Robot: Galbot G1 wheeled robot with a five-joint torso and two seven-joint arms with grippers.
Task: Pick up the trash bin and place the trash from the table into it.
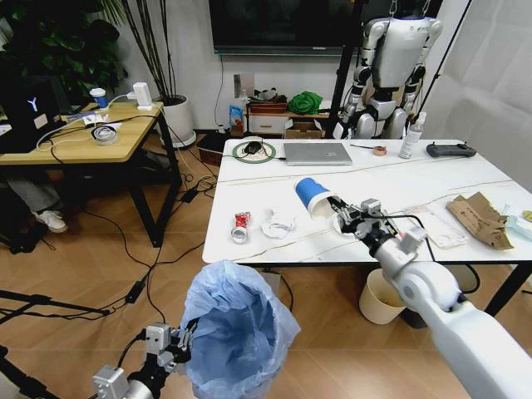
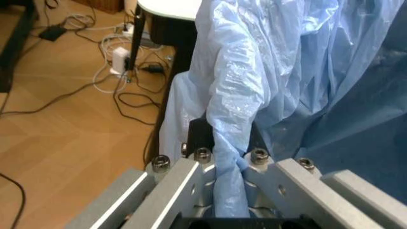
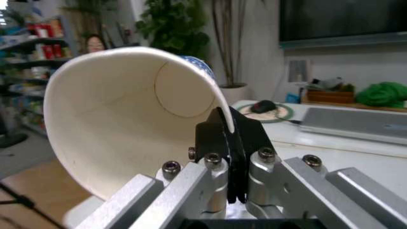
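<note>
The head view looks forward and down from above onto the table (image 1: 391, 187) and the floor before it, with both arms reaching in from the near edge. The left wrist view looks along the left gripper (image 2: 229, 157) at very close range onto the trash bin (image 2: 305, 71) bag; the head view shares this bin (image 1: 237, 328). The right wrist view looks along the right gripper (image 3: 232, 143), close to the blue paper cup (image 3: 127, 124), toward the far wall; the head view shares the cup (image 1: 313, 195).
</note>
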